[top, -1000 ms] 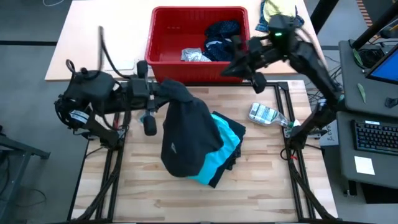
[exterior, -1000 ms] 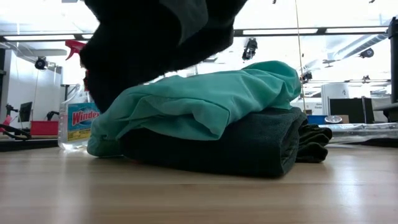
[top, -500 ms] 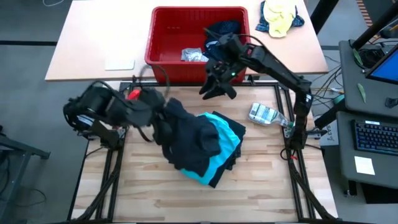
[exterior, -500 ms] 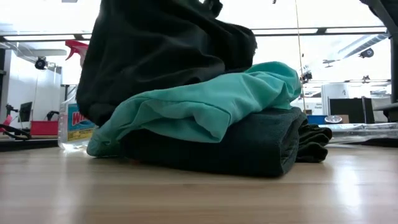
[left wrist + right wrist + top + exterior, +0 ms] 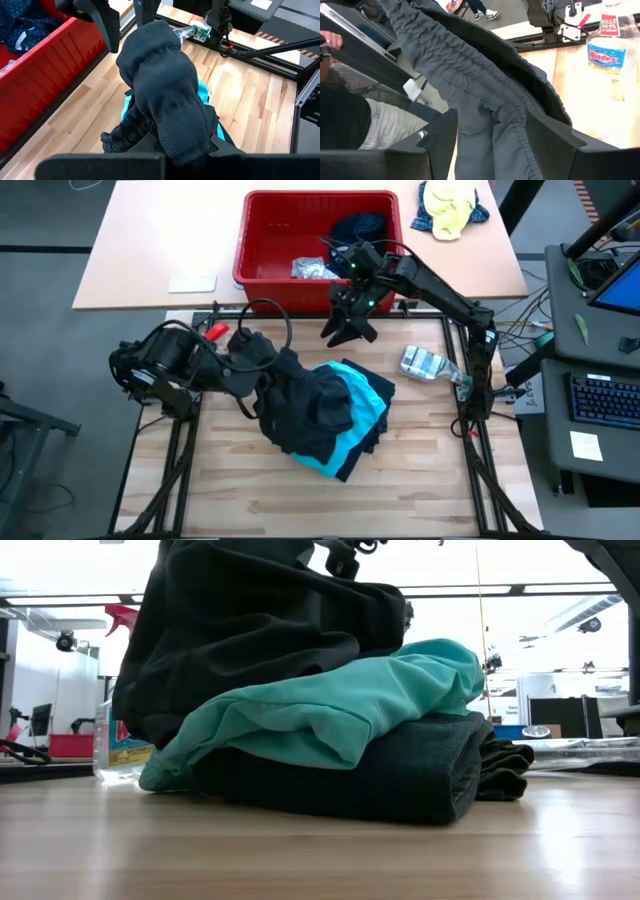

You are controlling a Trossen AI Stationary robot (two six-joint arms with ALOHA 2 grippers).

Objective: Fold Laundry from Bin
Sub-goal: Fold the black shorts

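The red plastic rectangular bin [image 5: 262, 242] sits on the pale tabletop just beyond the far edge of the slatted wooden table [image 5: 420, 480]; inside it, toward its right end, lie a navy dotted garment [image 5: 358, 227] and a small crumpled light grey piece [image 5: 312, 270], while the left part of its floor shows bare red. In the left wrist view only a sloped wall of the bin [image 5: 47, 65] and a scrap of the navy cloth [image 5: 20, 22] appear, cut off at the frame edge. Just in front of the bin, near the middle of the wooden table, a stack of laundry rests: a dark grey folded garment [image 5: 400, 775] at the bottom, a bright turquoise garment [image 5: 330, 710] over it, and a black ribbed-hem garment [image 5: 305, 405] draped on top. The left gripper [image 5: 258, 352], beside the bin's front left corner, is pressed together on the upper edge of the black garment, whose cloth hides the fingertips. The right gripper [image 5: 345, 330], just off the bin's front wall, stands with fingers spread; the ribbed cloth hangs between them in its wrist view, but whether they touch it cannot be told. A clear spray bottle [image 5: 428, 364] lies on the wood to the right of the stack. A yellow-and-blue cloth bundle [image 5: 450, 202] sits right of the bin.
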